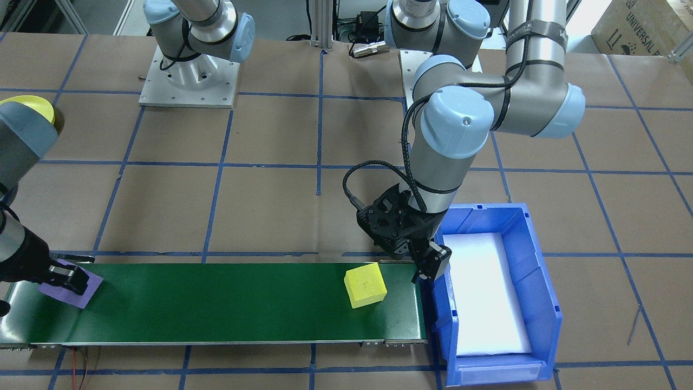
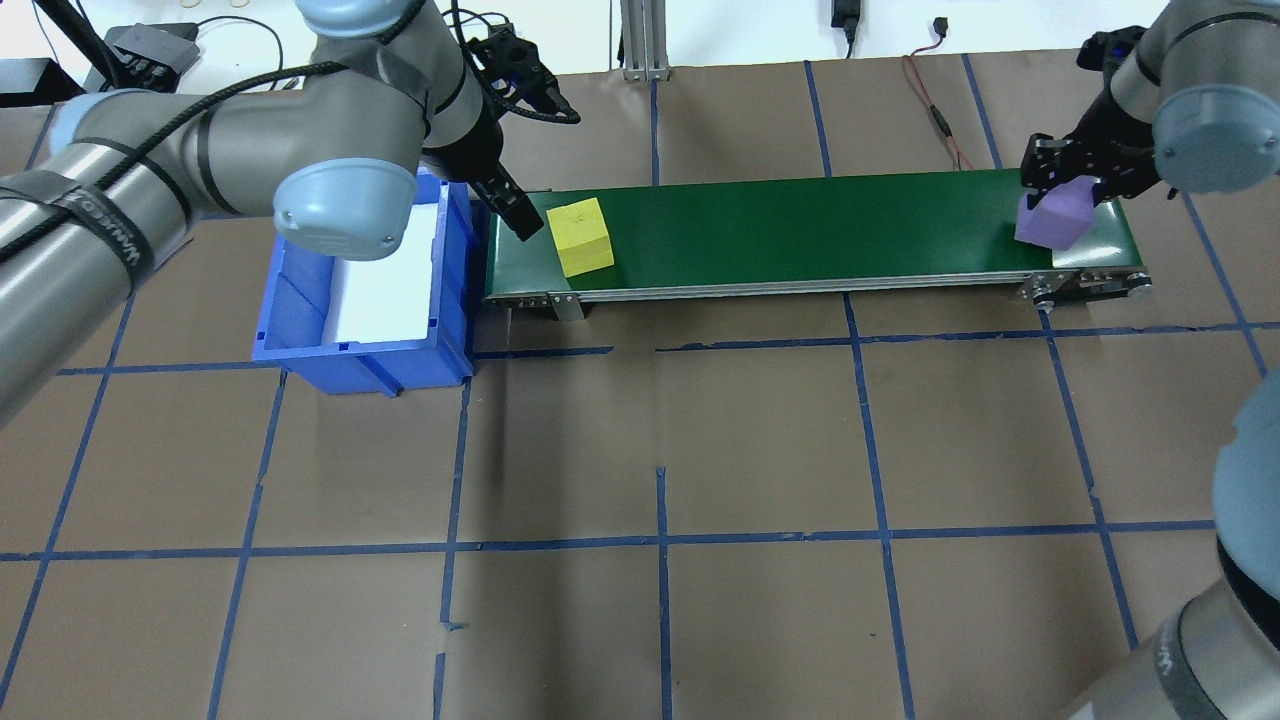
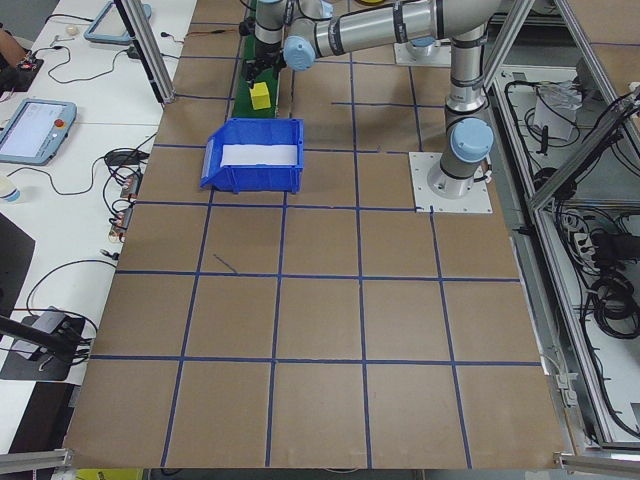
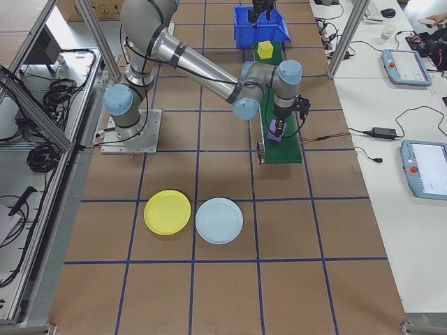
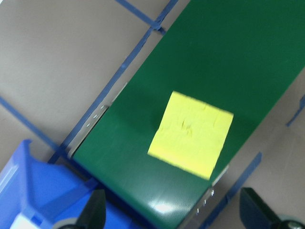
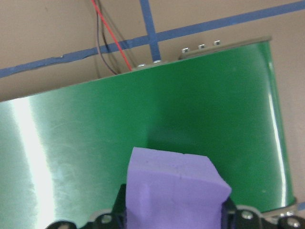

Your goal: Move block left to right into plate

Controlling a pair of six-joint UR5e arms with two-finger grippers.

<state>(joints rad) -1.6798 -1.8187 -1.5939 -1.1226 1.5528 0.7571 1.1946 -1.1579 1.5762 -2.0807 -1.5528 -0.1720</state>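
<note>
A purple block [image 6: 176, 183] sits at the right end of the green conveyor belt [image 2: 800, 225], and my right gripper [image 2: 1062, 195] is shut on it. Whether the block touches the belt I cannot tell. A yellow block [image 2: 580, 236] rests on the belt's left end. My left gripper [image 2: 512, 208] hangs open just beside it, over the belt's edge next to the blue bin; in the left wrist view its fingertips [image 5: 94, 212] stand wide apart, clear of the yellow block [image 5: 191, 132]. The yellow plate [image 4: 167, 211] lies on the table on the right side, partly hidden in the front-facing view.
A blue bin [image 2: 300, 335] with a white liner stands against the belt's left end. A light blue plate [image 4: 219, 220] lies next to the yellow one. Red and black wires [image 6: 112, 40] run along the table past the belt's far side.
</note>
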